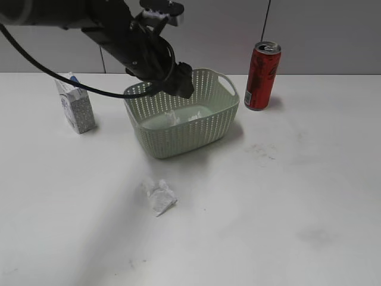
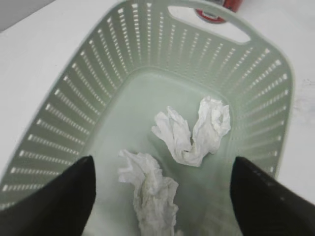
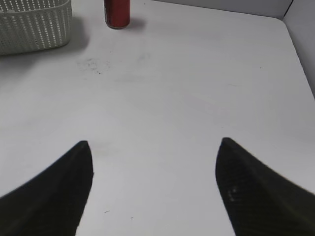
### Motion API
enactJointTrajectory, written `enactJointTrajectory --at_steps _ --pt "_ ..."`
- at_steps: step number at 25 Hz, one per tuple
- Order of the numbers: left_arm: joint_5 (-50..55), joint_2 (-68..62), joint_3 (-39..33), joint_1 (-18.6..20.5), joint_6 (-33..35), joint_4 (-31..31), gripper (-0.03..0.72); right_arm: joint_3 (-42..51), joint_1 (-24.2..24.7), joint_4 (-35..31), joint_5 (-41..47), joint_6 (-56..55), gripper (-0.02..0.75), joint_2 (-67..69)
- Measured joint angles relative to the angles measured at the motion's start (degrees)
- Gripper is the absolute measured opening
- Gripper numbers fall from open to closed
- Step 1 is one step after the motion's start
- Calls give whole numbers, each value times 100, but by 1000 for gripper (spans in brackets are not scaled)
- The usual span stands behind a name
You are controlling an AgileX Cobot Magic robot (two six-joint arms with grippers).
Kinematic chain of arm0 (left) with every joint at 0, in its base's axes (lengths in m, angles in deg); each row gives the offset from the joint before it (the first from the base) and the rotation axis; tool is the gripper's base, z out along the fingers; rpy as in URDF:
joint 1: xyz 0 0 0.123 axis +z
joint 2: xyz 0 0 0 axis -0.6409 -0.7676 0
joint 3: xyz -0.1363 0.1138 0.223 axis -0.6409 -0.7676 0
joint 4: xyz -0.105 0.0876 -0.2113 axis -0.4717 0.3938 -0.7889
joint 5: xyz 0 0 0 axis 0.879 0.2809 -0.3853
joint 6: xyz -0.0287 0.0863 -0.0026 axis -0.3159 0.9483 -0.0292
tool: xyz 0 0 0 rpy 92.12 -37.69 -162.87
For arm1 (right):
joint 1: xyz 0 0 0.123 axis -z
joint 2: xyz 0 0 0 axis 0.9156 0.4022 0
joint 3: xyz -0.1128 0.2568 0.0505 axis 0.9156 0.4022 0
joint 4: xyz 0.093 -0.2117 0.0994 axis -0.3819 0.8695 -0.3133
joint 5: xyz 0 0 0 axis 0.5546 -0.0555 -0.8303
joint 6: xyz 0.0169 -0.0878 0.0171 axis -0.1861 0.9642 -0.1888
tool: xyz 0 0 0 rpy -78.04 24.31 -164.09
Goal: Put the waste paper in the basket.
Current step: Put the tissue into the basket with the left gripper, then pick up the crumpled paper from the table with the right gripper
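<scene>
Left wrist view looks straight down into the pale green plastic basket with perforated lattice walls (image 2: 123,54), and two crumpled white paper wads lie on its floor: one twisted wad (image 2: 194,130) near the middle-right, another longer wad (image 2: 150,189) just below it, close together but whether they touch is hard to tell. The left gripper (image 2: 162,196) hovers above them with its dark fingers (image 2: 59,196) spread wide, nothing between them. Through the far handle cutout a bit of the red cylindrical drink can (image 2: 211,14) peeks in. From the exterior view, the black left arm reaches over the basket (image 1: 172,140) from the upper left, its gripper (image 1: 181,80) poised above the rim, and white paper shows inside (only partly visible past the wall). A third crumpled white paper wad (image 1: 158,196) lies on the white table (image 1: 286,208) in front of the basket, well apart from it. The red can (image 1: 262,74) stands upright to the right of the basket, near it but not touching; a small grey-white carton with a blue top (image 1: 75,104) stands to the left. Right wrist view shows the right gripper (image 3: 155,187) over bare table (image 3: 197,83), dark fingers (image 3: 54,191) spread apart and empty, with the basket's corner (image 3: 34,27) and the can (image 3: 117,12) far off at the top left.
</scene>
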Motion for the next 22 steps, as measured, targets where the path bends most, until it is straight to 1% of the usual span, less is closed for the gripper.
enactJointTrajectory --at_steps 4,6,8,11,13,15,18,22 --pt "938 171 497 138 0 92 618 0 0 0 0 0 587 0" --pt "1483 214 818 231 -173 234 605 0 0 0 0 0 587 0" --pt "2007 233 1127 328 -547 527 596 0 0 0 0 0 587 0" --pt "2874 285 1592 465 -1059 1130 592 0 0 0 0 0 587 0" --pt "3469 312 1895 559 -1289 1462 592 0 0 0 0 0 587 0" --pt "3690 339 2063 695 -1409 1591 590 0 0 0 0 0 587 0" --pt "3800 465 2080 954 -1576 1621 590 0 0 5 0 -4 587 0" --pt "3809 798 1891 1425 -1675 1639 590 0 0 5 0 -4 587 0"
